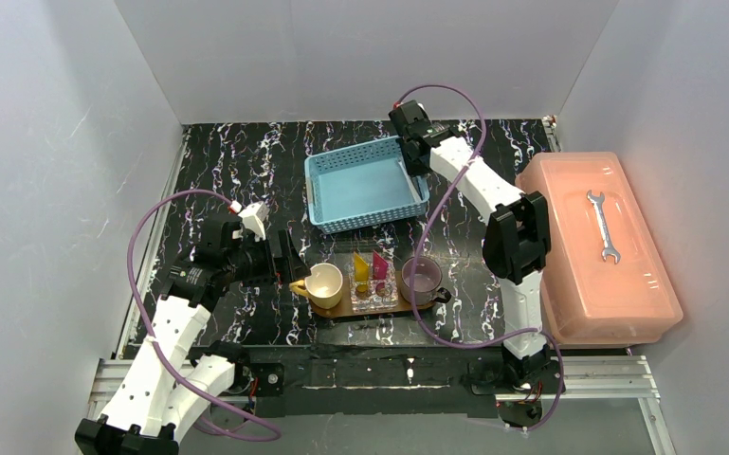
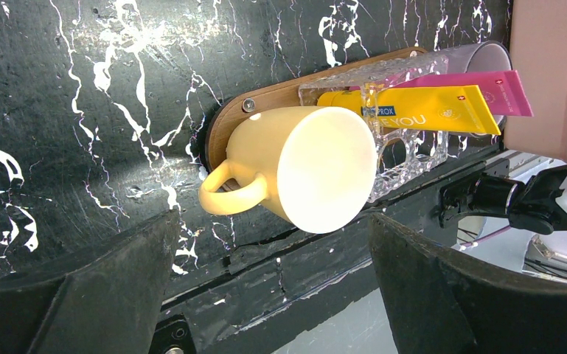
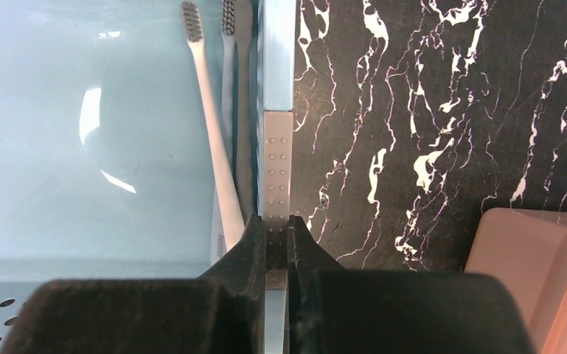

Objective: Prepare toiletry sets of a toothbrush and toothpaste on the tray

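Three toothbrushes [image 3: 210, 140] lie side by side on the floor of the light-blue basket [image 3: 278, 59], heads pointing away from the wrist camera, handles just inside the wall nearest the right arm; none is on the tray [image 2: 280, 94] yet.

The right gripper [image 3: 277, 240] is pinched shut on that basket wall itself, one finger inside and one outside, with no brush between them. The left gripper [image 2: 273, 251] hangs spread wide and empty just beside the yellow mug [image 2: 302, 169]; that mug and the purple cup [image 1: 421, 280] appear empty from above. The toothpaste tubes [image 2: 428, 110], one yellow and one pink, stand in the clear holder [image 2: 405, 151] between them on the tray.

Assessment: the step in hand appears to be fetching a brush, with the wall grip serving to shift or steady the basket (the purpose cannot be confirmed).

Recommendations:
- move the basket slowly and level, so the brushes do not roll away from the wall;
- release the wall fully before reaching in;
- take the nearer white handle at mid-length, jaws set across it; the three handles lie close together, so more than one may be caught at once;
- lift clear of the rim before travelling to the tray.
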Robot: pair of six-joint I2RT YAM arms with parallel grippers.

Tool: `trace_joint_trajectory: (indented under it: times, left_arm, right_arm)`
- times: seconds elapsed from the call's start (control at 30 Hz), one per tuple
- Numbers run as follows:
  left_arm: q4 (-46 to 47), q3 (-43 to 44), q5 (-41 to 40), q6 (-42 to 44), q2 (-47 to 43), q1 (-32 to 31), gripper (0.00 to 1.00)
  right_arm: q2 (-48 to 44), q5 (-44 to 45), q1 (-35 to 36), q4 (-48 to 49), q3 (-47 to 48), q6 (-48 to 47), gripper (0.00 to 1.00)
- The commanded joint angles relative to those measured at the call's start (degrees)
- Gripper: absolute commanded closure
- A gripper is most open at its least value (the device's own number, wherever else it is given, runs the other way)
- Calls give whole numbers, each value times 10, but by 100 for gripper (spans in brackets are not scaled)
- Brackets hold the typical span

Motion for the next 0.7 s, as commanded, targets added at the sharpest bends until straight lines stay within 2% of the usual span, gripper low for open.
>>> trace_joint_trajectory:
  times: [0.0,0.07,0.2,0.3,0.43,0.67]
  left_arm:
    - [2,-2,5,6,-2,0,2]
    - [2,-3,5,5,-3,0,2]
    - [2,-2,6,6,1,0,2]
    - [2,-2,5,5,-1,0,2]
    - [2,-2,3,6,-5,0,2]
    - [2,-3,4,6,-3,0,2]
  right_arm:
    - [-15,31,4,-14,22,-5,99]
    - [-17,14,10,-18,14,5,99]
    - [-40,20,9,48,-30,-4,99]
    - [2,17,3,-25,23,2,99]
    - [-15,-4,0,45,-55,1,99]
    - [8,-23,-5,41,-58,8,99]
